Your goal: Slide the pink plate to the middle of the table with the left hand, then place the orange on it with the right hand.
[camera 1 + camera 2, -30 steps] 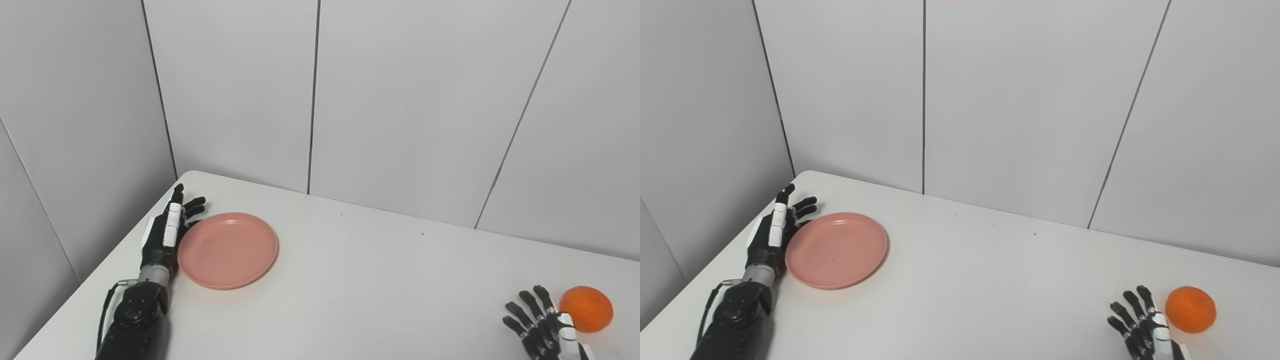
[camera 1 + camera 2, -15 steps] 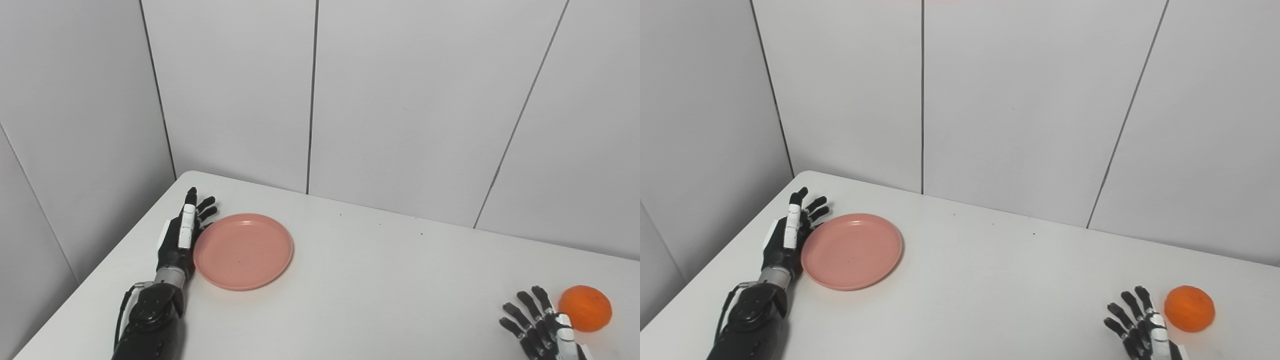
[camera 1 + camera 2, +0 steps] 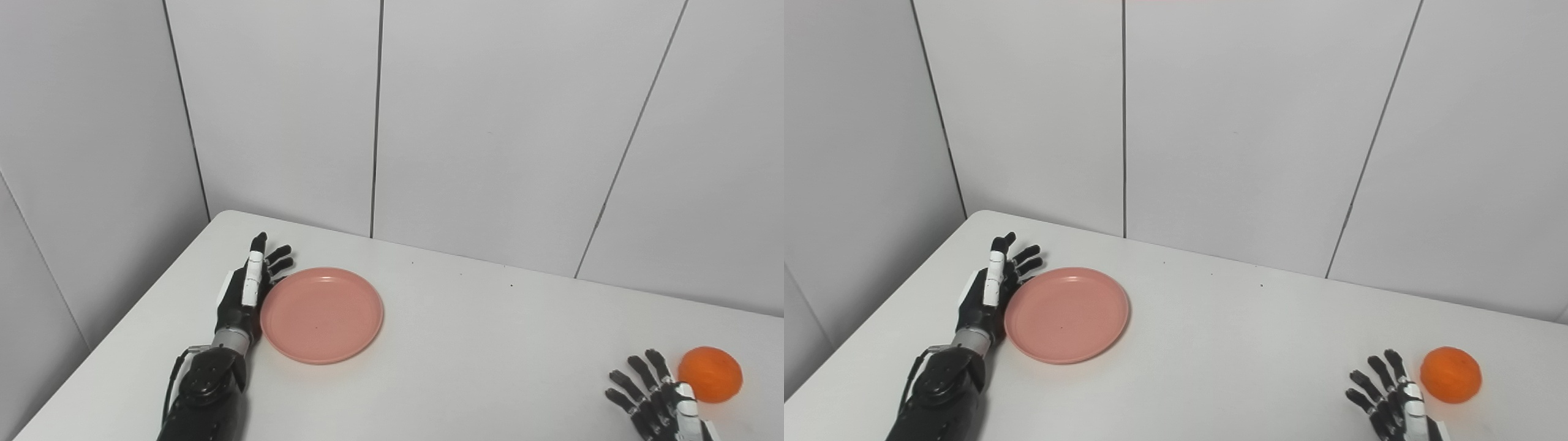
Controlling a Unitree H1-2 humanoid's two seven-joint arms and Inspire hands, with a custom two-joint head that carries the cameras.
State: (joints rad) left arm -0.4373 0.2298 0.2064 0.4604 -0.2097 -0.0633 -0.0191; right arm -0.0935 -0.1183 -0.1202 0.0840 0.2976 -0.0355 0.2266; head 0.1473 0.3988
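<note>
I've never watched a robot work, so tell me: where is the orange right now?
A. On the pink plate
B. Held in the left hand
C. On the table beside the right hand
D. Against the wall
C. The orange lies on the table just right of the open right hand, far from the plate.

A white table (image 3: 465,343) stood in a corner of plain grey panelled walls (image 3: 490,135), evenly lit.
</note>
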